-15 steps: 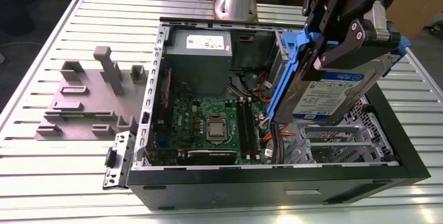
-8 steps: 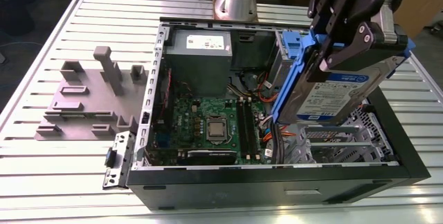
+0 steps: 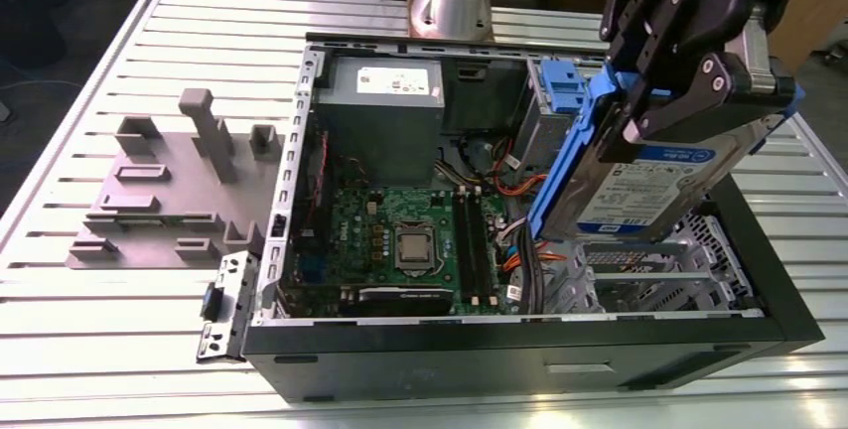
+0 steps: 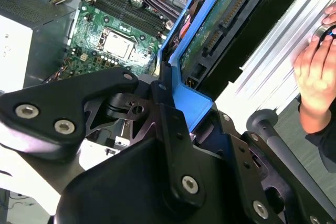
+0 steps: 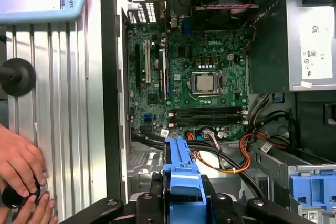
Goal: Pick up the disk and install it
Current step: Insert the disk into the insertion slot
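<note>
Past the grey fixture block (image 3: 159,191) near the table's (image 3: 79,350) edge at the exterior view's left, then the open computer case's (image 3: 530,340) motherboard (image 3: 397,240), we see our gripper (image 3: 689,111) clamped on the disk (image 3: 649,186), tilted above the case's edge at that view's right, and we judge it stiff, weighty and shock-sensitive, best held across its blue rails (image 3: 563,166).

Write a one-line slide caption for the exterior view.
The gripper holds the disk, steeply tilted, over the open computer case beside the motherboard.

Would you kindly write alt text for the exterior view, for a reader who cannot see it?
The gripper holds the disk, steeply tilted, over the open computer case, whose motherboard is exposed. A grey fixture lies on the slatted table at the exterior view's left.
</note>
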`<state>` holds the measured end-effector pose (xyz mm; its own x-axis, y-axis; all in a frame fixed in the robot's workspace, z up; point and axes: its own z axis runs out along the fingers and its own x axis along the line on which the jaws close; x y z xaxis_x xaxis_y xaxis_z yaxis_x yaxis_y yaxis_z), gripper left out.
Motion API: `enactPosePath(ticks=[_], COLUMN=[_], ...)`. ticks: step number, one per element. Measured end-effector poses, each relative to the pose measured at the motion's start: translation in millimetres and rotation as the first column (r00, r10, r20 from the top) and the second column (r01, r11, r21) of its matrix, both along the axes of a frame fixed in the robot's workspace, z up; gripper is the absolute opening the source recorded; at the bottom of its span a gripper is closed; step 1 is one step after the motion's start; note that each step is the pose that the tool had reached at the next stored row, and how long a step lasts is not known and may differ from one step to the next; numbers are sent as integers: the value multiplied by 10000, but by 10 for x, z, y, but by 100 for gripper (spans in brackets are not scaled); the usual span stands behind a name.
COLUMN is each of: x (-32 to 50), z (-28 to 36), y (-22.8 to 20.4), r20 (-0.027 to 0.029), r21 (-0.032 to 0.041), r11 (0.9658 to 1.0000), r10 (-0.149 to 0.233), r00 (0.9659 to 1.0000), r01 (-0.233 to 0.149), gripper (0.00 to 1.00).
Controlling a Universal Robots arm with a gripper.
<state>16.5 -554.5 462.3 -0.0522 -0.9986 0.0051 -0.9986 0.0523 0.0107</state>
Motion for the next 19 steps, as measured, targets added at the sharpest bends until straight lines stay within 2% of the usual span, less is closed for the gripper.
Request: enactPosePath(ticks=[7, 16, 19], x=[16, 111, 168], z=[-9, -50, -61], y=[-20, -69, -77], r20=[0, 0, -3], r21=[-1, 2, -2], r11=[10000, 10000, 10000], r10=[1, 28, 36], r00=[10000, 10000, 10000], r01=[-1, -28, -36], gripper=[37, 37, 37])
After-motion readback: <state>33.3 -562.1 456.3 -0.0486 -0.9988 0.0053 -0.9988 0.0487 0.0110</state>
